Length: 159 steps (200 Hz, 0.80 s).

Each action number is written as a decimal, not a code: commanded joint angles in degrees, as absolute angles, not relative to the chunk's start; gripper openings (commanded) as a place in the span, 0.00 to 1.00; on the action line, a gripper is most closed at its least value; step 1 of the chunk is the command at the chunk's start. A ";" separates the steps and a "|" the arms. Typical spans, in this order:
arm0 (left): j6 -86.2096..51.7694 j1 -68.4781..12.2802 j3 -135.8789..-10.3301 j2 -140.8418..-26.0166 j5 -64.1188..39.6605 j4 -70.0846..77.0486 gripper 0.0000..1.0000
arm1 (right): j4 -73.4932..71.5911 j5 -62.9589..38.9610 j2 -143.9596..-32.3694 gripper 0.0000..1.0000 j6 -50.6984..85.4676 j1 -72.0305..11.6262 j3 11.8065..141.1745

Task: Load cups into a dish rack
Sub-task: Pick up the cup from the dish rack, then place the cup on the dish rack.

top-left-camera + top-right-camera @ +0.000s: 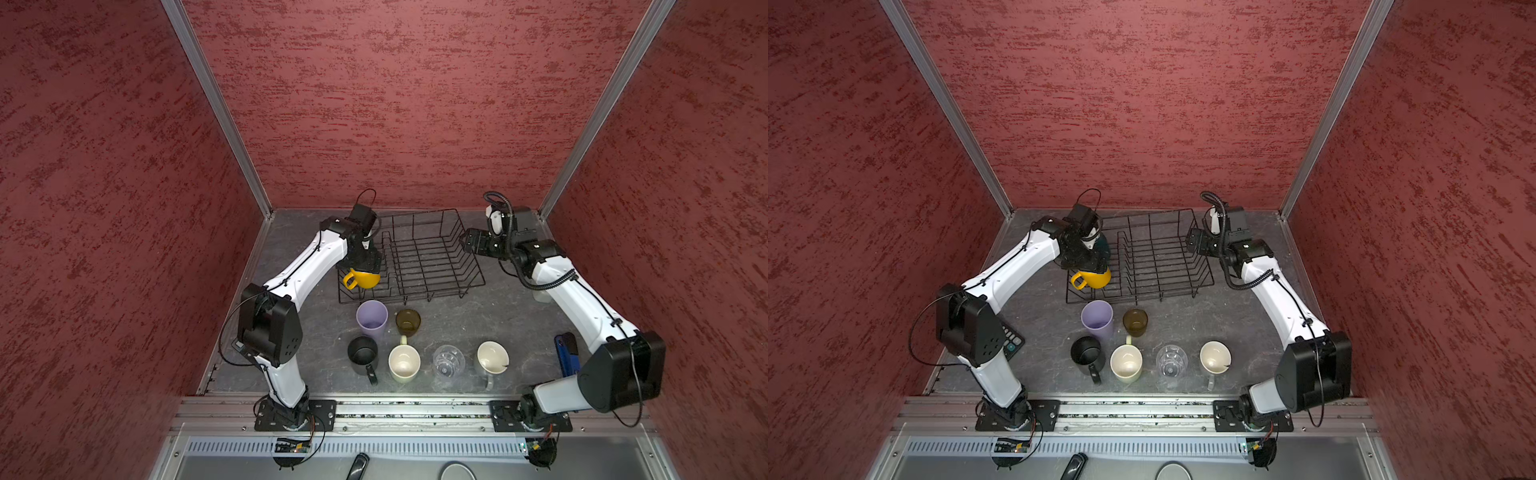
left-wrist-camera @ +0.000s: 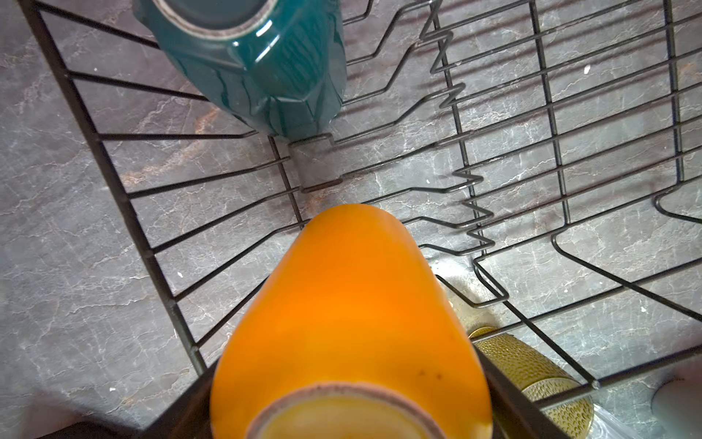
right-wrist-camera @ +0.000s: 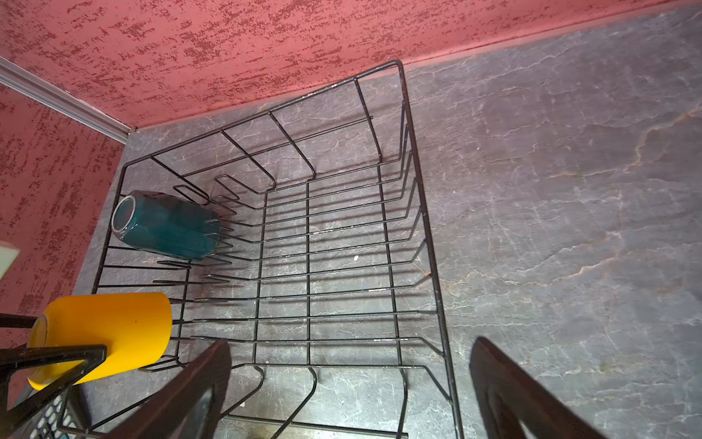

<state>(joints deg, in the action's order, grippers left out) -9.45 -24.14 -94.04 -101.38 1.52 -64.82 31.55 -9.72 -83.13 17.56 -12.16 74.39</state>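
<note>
My left gripper (image 1: 363, 270) (image 2: 349, 418) is shut on the yellow mug (image 1: 365, 279) (image 1: 1094, 278) (image 2: 349, 304) (image 3: 110, 330), base towards the wrist, over the front left corner of the black wire dish rack (image 1: 411, 294) (image 3: 429, 228). A teal mug (image 2: 266, 68) (image 3: 171, 228) (image 1: 1104, 245) stands upside down in the rack's rear left. Above the rack's right rim, my right gripper (image 1: 467, 241) (image 3: 349, 380) is open and holds nothing. On the table in front stand the lilac tumbler (image 1: 372, 318), brown glass (image 1: 408, 321), black mug (image 1: 363, 353), cream mug (image 1: 404, 363), clear ribbed glass (image 1: 448, 360) and grey mug (image 1: 492, 358).
Red walls close in the table on three sides. A calculator (image 1: 1013, 343) lies at the left edge under my left arm. A blue object (image 1: 566, 353) rests by my right arm's base. A metal rail (image 1: 415, 409) runs along the front.
</note>
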 commanded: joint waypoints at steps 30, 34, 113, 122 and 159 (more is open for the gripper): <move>-8.05 -24.94 -96.04 -101.04 1.93 -64.79 0.46 | 30.41 -10.72 -82.35 0.99 18.15 -11.82 73.99; -8.05 -25.03 -95.80 -101.14 1.91 -64.70 0.46 | 30.40 -10.72 -82.35 0.99 18.11 -11.82 74.00; -8.68 -25.22 -92.22 -103.71 0.79 -60.83 0.48 | 30.32 -10.85 -82.35 0.99 18.38 -11.84 73.57; -8.74 -25.18 -91.80 -104.12 0.80 -60.41 0.48 | 30.37 -10.90 -82.35 0.99 18.45 -11.83 73.49; -8.50 -25.22 -91.41 -105.55 1.30 -59.78 0.52 | 30.33 -10.90 -82.27 0.99 18.48 -11.78 73.39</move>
<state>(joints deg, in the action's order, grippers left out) -9.08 -24.97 -91.15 -105.58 1.74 -61.39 31.42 -10.24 -83.13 17.82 -12.16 74.08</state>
